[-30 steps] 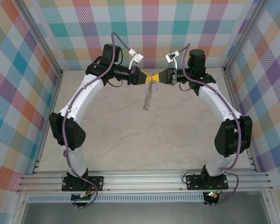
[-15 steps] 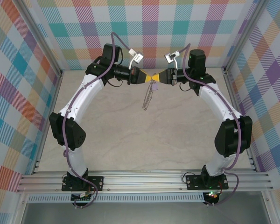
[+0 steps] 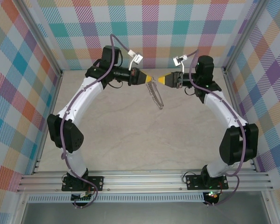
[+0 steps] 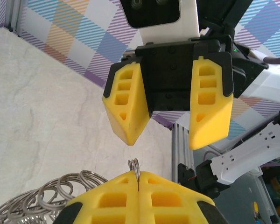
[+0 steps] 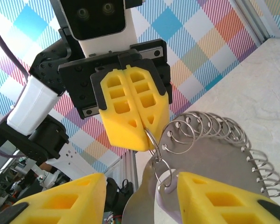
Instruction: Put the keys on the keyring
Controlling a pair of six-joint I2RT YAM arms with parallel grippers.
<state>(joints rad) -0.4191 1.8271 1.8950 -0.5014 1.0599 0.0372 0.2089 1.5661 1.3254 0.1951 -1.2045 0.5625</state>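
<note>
**Left gripper gripped the keyring, right gripper stood open beside it**

Nearest lay the pale, stone-patterned table (image 3: 130, 140). Toward its far end, in front of the checked back wall (image 3: 154, 28), the two grippers faced each other tip to tip.

The left gripper (image 3: 148, 79) was pressed fully together. Its yellow fingers (image 4: 107, 200) were clamped on one small wire loop (image 4: 134, 165) at the rim of the keyring (image 3: 156, 95). The keyring hung from that grip above the table and trailed toward the near right in the overhead view.

Just across from it, the right gripper (image 3: 159, 80) had its jaws parted and held nothing. Its tips were near the left gripper's but not touching them.

In the right wrist view, a pale lilac piece, apparently the key (image 5: 164, 206), dangled from a small loop at the keyring's rim, just beside one right finger. Too little of it showed to tell more.
</note>
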